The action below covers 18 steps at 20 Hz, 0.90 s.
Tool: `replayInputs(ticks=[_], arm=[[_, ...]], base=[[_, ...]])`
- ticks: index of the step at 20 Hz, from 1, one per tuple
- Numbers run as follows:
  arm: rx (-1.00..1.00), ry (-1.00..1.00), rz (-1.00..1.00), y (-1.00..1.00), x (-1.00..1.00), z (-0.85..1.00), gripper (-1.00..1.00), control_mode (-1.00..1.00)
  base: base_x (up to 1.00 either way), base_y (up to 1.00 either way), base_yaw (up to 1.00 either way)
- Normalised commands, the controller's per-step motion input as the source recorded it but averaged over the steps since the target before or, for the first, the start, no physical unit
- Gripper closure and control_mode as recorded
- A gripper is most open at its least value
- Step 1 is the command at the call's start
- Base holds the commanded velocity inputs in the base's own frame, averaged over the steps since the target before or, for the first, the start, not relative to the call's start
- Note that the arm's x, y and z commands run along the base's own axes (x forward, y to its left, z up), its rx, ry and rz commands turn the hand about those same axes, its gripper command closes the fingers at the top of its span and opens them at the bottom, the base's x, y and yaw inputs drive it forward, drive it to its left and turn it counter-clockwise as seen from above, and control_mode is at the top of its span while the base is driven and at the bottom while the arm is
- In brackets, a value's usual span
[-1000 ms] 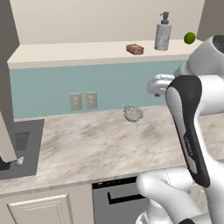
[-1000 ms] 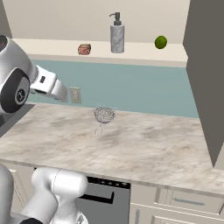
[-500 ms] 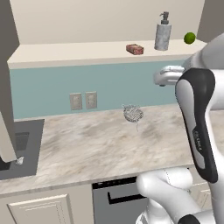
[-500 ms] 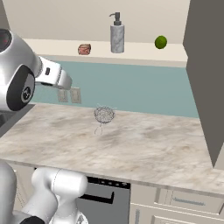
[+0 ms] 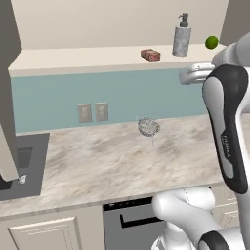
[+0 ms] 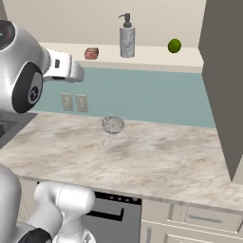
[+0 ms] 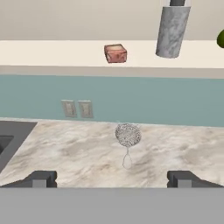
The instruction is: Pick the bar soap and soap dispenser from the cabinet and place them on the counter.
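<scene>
The bar soap (image 7: 116, 53), a small reddish-brown block, lies on the cream shelf of the open cabinet (image 5: 73, 61). To its right stands the tall grey speckled soap dispenser (image 7: 172, 33) with a dark pump. Both also show from the base: bar soap (image 5: 150, 54), soap dispenser (image 5: 181, 38). My gripper (image 7: 111, 179) is open and holds nothing. It hangs in the air above the marbled counter (image 5: 97, 166), a little above shelf height and well short of the shelf, facing it. The white hand (image 6: 66, 71) sits left of the soap.
A green lime (image 5: 211, 42) sits on the shelf right of the dispenser. A wire-mesh ball (image 5: 148, 127) rests on the counter near the teal backsplash, with two wall outlets (image 5: 93, 112) to its left. A dark sink (image 5: 19, 161) is at the left end. Open cabinet door (image 6: 223, 80) hangs at the right.
The hand has risen and edged a little to the right. The jaws stay open. Nothing on the shelf or counter has moved.
</scene>
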Motion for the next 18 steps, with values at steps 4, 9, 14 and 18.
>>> replayInputs(ticks=[4,9,14,18], arm=[[-0.1,-0.03,0.0,-0.03,0.27,0.22,-1.0,-1.0],[0.0,-0.03,0.0,-0.1,0.32,-0.06,-1.0,-1.0],[0.01,0.0,0.01,0.0,0.45,-0.05,-1.0,-1.0],[0.0,0.0,-0.02,0.02,0.5,0.0,-1.0,-1.0]], base=[[0.0,0.0,0.0],[0.0,0.0,0.0],[0.0,0.0,0.0],[0.0,0.0,0.0]])
